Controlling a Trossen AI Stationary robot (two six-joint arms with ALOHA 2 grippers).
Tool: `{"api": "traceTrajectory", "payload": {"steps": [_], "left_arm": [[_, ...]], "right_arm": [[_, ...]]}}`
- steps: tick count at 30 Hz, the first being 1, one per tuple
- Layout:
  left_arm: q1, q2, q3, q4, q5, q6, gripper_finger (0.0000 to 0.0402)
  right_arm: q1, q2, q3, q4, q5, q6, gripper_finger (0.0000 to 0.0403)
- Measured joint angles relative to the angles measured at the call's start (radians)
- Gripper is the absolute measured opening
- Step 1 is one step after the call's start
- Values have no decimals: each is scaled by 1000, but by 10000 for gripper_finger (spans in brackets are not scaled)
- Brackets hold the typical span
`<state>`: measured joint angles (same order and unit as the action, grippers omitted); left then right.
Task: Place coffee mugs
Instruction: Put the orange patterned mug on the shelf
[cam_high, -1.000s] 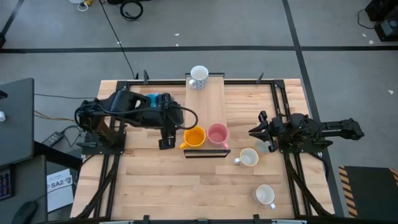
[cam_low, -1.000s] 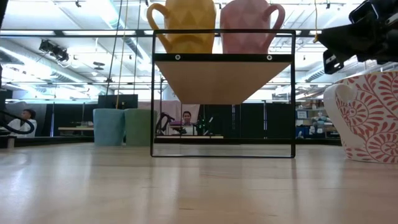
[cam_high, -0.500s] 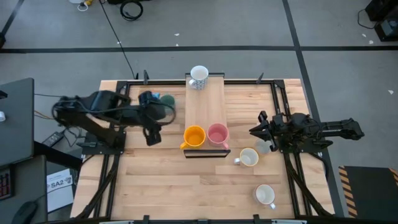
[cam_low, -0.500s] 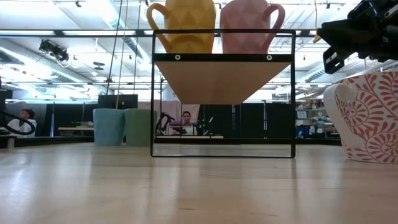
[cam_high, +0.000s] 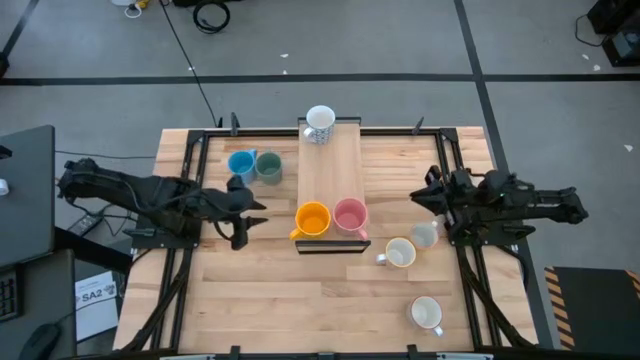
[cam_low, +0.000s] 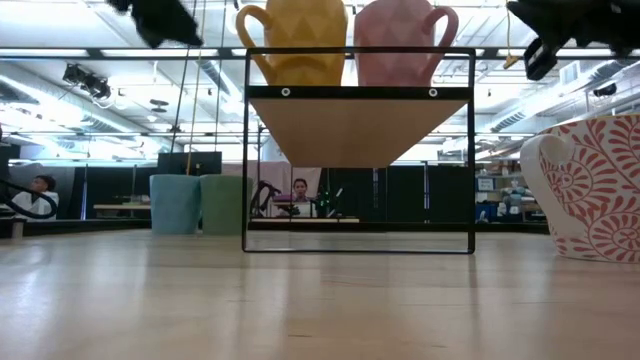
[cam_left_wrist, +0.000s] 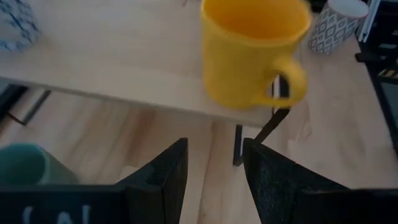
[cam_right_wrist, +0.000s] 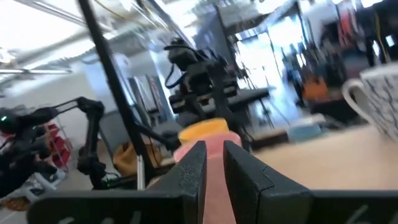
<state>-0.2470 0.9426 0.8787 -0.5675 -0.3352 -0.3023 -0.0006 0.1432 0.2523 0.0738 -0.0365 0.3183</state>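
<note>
An orange mug (cam_high: 313, 219) and a pink mug (cam_high: 350, 214) stand on the near end of a raised wooden shelf (cam_high: 330, 170). A white speckled mug (cam_high: 320, 122) stands at its far end. The blue mug (cam_high: 241, 163) and the grey-green mug (cam_high: 267, 166) sit on the table left of the shelf. A cream mug (cam_high: 400, 253), a patterned grey mug (cam_high: 425, 235) and a white mug (cam_high: 427, 313) stand to the right. My left gripper (cam_high: 246, 218) hovers open left of the orange mug (cam_left_wrist: 249, 50). My right gripper (cam_high: 420, 195) hangs narrowly open right of the pink mug.
The shelf rests on a black wire frame (cam_low: 358, 150) above the table. Black rails (cam_high: 180, 250) run along both sides of the table. The red-patterned mug (cam_low: 590, 190) stands close to the low camera. Bare wood lies in front of the shelf (cam_high: 300, 300).
My left arm has drawn back from beside the orange mug toward the table's left edge, uncovering the blue and grey-green mugs, and its gripper has lowered. My right gripper has lifted. The mugs have kept their places.
</note>
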Motion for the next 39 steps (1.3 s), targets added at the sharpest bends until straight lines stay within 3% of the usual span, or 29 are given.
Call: {"api": "traceTrajectory", "payload": {"steps": [5,11,18,25,32,39], "left_arm": [[0,-23,-164,154,11,0,160],[0,-23,-278,281,38,0,160],[0,-23,-296,289,44,0,160],[0,-23,-296,288,44,1,160],[0,-23,-296,287,44,2,160],[1,-23,-296,287,44,0,160]], "right_arm": [[0,85,157,-228,17,108,59],[0,217,289,-341,9,151,59],[0,346,459,-570,-58,152,59],[0,440,646,-847,20,151,59],[0,511,665,-1019,-2,142,59],[0,604,665,-1137,-8,-51,59]]}}
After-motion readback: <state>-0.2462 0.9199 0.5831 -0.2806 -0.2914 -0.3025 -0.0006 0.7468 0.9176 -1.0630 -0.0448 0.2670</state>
